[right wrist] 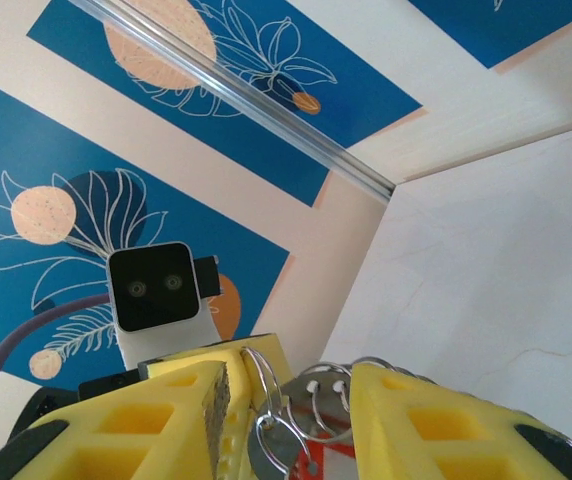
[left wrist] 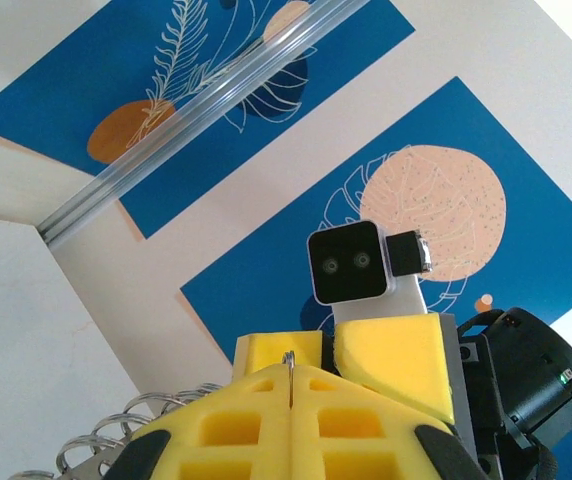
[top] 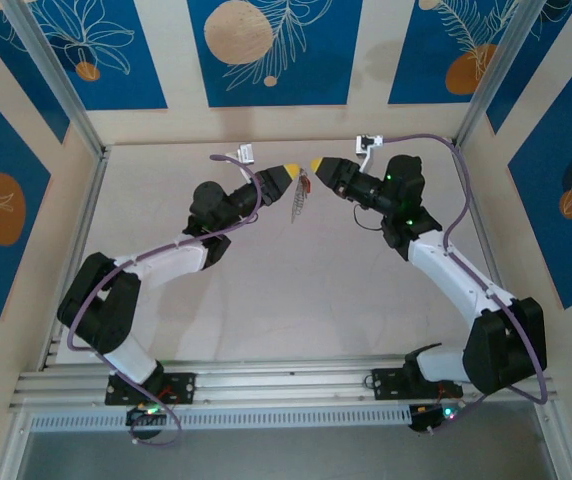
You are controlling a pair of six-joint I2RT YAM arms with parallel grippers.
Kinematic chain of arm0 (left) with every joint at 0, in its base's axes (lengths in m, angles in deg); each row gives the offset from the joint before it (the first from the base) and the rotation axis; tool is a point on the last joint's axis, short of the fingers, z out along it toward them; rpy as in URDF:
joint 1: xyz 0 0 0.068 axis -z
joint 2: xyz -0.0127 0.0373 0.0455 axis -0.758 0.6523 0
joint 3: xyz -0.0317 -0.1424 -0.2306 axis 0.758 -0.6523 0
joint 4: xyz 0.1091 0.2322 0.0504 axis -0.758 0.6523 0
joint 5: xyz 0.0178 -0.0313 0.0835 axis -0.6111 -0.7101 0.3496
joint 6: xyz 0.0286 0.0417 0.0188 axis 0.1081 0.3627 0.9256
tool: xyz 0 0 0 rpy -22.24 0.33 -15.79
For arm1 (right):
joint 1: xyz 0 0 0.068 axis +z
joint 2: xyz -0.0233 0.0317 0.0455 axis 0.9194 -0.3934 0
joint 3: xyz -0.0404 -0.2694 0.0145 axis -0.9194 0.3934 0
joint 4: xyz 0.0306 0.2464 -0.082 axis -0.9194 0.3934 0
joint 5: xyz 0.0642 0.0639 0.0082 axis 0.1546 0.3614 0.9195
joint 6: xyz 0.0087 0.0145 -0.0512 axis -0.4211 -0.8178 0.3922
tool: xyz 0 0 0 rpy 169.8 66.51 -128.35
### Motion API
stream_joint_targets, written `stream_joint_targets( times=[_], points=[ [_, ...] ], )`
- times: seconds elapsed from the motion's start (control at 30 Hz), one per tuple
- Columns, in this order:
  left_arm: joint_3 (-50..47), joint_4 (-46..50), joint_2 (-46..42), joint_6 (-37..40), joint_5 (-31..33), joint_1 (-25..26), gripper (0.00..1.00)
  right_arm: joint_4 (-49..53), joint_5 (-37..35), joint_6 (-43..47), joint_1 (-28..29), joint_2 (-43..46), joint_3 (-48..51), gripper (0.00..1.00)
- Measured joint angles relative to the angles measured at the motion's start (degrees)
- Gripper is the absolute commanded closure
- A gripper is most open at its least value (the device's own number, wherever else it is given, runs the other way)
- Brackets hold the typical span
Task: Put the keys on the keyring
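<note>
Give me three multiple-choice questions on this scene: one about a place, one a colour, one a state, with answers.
1. Where are the left hand and right hand? A. at the arm bases; B. tips nearly meeting over the far half of the table; C. against opposite walls.
2. The key tag is: A. red; B. green; C. black.
3. The left hand is: A. wide open; B. holding a cup; C. shut on the keyring.
B: the top view shows the tips almost touching. A: red shows in the right wrist view. C: its yellow fingers pinch the thin wire.
</note>
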Motion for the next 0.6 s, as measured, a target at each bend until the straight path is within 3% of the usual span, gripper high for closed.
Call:
stream_joint_targets(
  times=[0.6],
  points=[
    [0.0, 0.02, -0.11, 0.02, 0.33, 0.07, 1.0, -2.34, 1.14, -0.76, 1.79, -2.62, -1.7, 0.71]
  ],
)
